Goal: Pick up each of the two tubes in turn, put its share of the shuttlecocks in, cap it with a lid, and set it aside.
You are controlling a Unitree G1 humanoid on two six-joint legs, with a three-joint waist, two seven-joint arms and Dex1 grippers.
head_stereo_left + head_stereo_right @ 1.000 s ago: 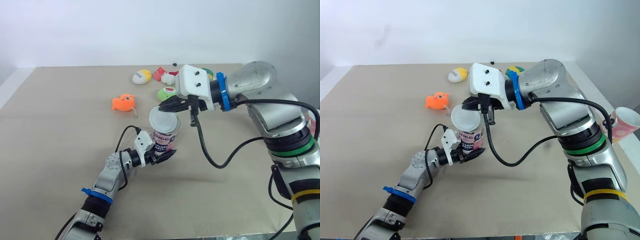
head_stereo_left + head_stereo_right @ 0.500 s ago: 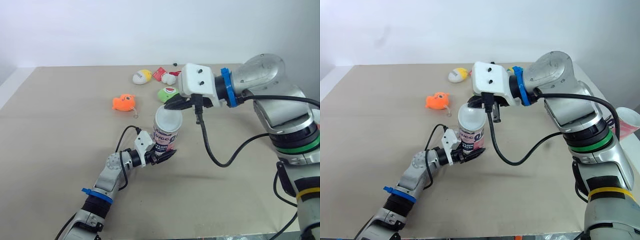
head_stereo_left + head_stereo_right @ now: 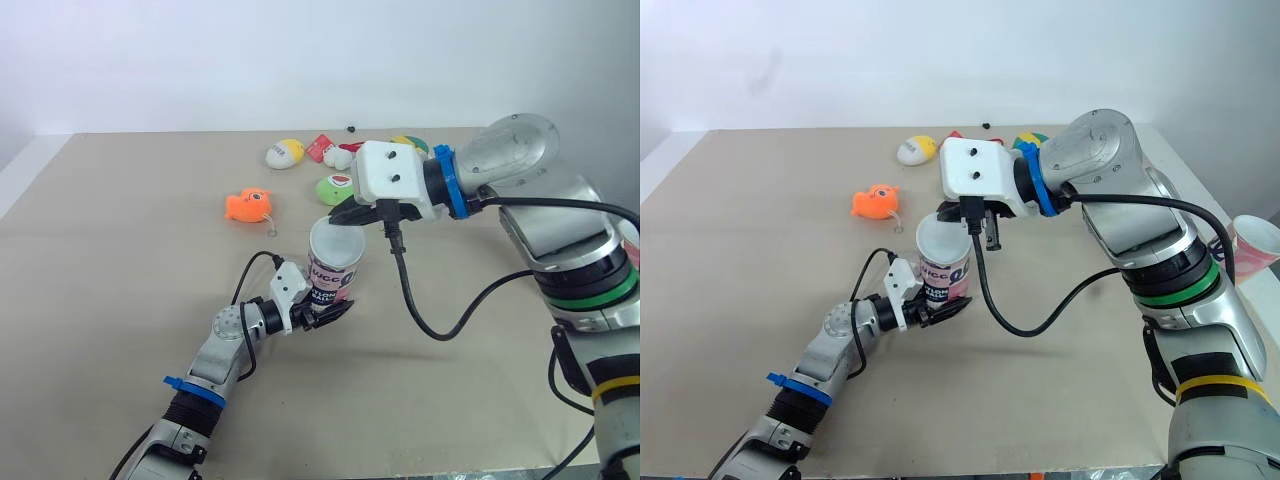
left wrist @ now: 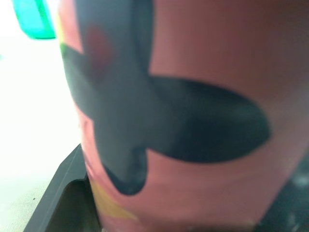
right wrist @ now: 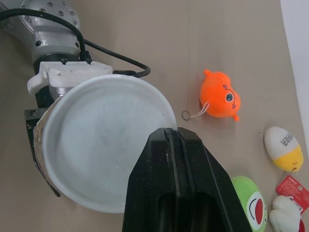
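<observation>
beige worktop (image 3: pixel 120 260), matte, carrying everything noted. pink tube (image 3: pixel 330 282) with black print stands upright near the middle of the worktop, in front of the toys. left gripper (image 3: pixel 325 311) comes in low from the near side; its fingers (image 4: pixel 63 193) are closed around the tube's lower part, one black finger on each side of the wall. cannot tell whether the tube's base rests on the worktop or hangs just off it. in the left wrist view the pink wall and its black print sit right against the fingers. white translucent lid (image 5: pixel 96 145) lies flat over the tube's mouth and covers it from rim to rim. right gripper (image 5: pixel 169 135) reaches in from the right, above the tube; its two fingers are pressed together with no gap, tips over the far edge of the lid. cannot tell whether the tips touch the lid or sit just above it. behind the tube and apart from it: an orange fish toy (image 3: pixel 247 205) to the left, a green toy (image 3: pixel 333 187) just behind the right gripper, a white and yellow egg toy (image 3: pixel 283 153) further back, and beside that a red tag (image 3: pixel 318 147) and a small white toy (image 3: pixel 338 157). a second pink tube (image 3: pixel 1252 243) with a white end shows at the far right, past the worktop's edge; its support is hidden.
</observation>
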